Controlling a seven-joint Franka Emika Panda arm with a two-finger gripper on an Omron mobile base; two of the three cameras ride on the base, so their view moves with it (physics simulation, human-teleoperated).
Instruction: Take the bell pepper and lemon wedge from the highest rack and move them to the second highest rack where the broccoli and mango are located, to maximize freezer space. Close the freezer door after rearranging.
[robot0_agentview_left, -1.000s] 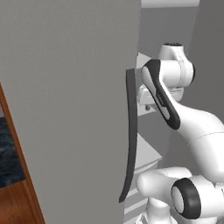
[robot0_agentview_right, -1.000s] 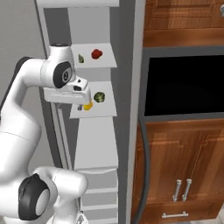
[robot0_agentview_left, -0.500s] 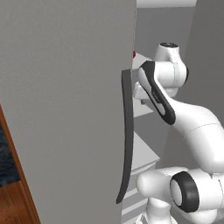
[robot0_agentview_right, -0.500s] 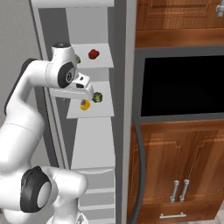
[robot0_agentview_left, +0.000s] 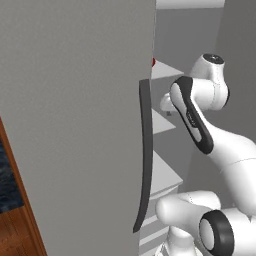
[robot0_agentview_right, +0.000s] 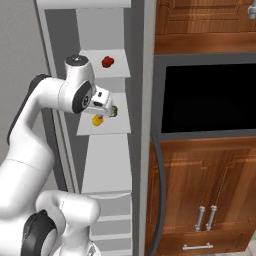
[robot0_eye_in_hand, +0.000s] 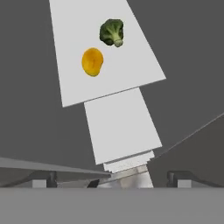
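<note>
Pincer (robot0_agentview_right: 111, 107) with tips spread wide and nothing between them, seen from the right base hanging before the second white rack (robot0_agentview_right: 117, 127), with the small glossy red rounded bell pepper (robot0_agentview_right: 107, 62) alone on the highest rack (robot0_agentview_right: 120, 74), the lemon wedge not made out. From the hand: dark green broccoli floret (robot0_eye_in_hand: 111, 31) and orange-yellow mango (robot0_eye_in_hand: 92, 61) side by side but apart. Probably light, firm and slick, so best pinched across the pepper's widest middle.

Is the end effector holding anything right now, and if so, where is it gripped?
Nothing is held. The end effector is open and empty, looking down on the white rack carrying the dark green broccoli floret and orange-yellow mango.
</note>
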